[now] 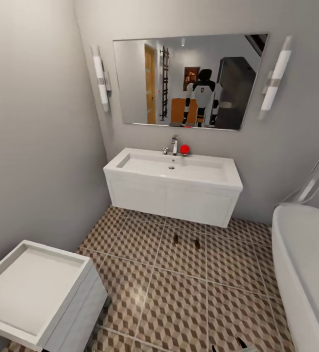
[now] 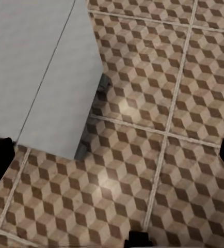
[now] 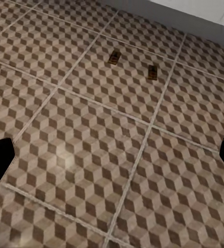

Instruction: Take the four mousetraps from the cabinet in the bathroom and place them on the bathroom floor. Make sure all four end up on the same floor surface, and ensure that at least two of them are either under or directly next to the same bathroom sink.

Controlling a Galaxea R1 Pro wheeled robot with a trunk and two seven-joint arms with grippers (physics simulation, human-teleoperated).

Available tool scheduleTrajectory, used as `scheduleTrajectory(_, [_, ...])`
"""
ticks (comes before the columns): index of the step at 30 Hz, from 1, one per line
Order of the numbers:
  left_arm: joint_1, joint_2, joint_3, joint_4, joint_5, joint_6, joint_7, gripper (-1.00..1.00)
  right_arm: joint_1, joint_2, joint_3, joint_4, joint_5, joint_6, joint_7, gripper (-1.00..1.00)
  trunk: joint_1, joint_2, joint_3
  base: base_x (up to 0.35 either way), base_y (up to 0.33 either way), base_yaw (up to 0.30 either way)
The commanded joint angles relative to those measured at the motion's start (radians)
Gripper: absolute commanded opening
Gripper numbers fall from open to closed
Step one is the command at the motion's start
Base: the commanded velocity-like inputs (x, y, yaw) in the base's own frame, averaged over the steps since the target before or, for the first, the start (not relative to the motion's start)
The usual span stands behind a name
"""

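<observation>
Two mousetraps [image 3: 114,57] [image 3: 153,72] lie on the bathroom floor [image 3: 91,155] well ahead of the right gripper [image 3: 112,155], just before the sink [image 1: 171,168]; both grippers' fingers spread wide and empty, so turn toward the cabinet for the remaining pair.

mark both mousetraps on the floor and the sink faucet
left mousetrap [image 1: 175,238]: head view, middle of its small brown slab on the tile.
right mousetrap [image 1: 197,243]: head view, middle of its slab.
faucet [image 1: 174,144]: head view, on its upright chrome body.
</observation>
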Motion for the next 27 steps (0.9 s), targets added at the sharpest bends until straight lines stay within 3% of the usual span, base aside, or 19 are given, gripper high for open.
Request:
scheduleTrajectory(1, [-0.002,-0.001,-0.009,0.004,0.003,-0.005,0.004,1.00,0.000,0.000,0.009,0.000,-0.007,-0.002,-0.004,1.00,0.001,-0.002,-0.002,0.000,0.000,0.286])
scheduleTrajectory(27, [-0.001,-0.001,-0.009,0.004,0.004,-0.005,0.005,1.00,0.000,0.000,0.009,0.000,-0.007,-0.002,-0.004,1.00,0.001,-0.002,-0.002,0.000,0.000,0.286])
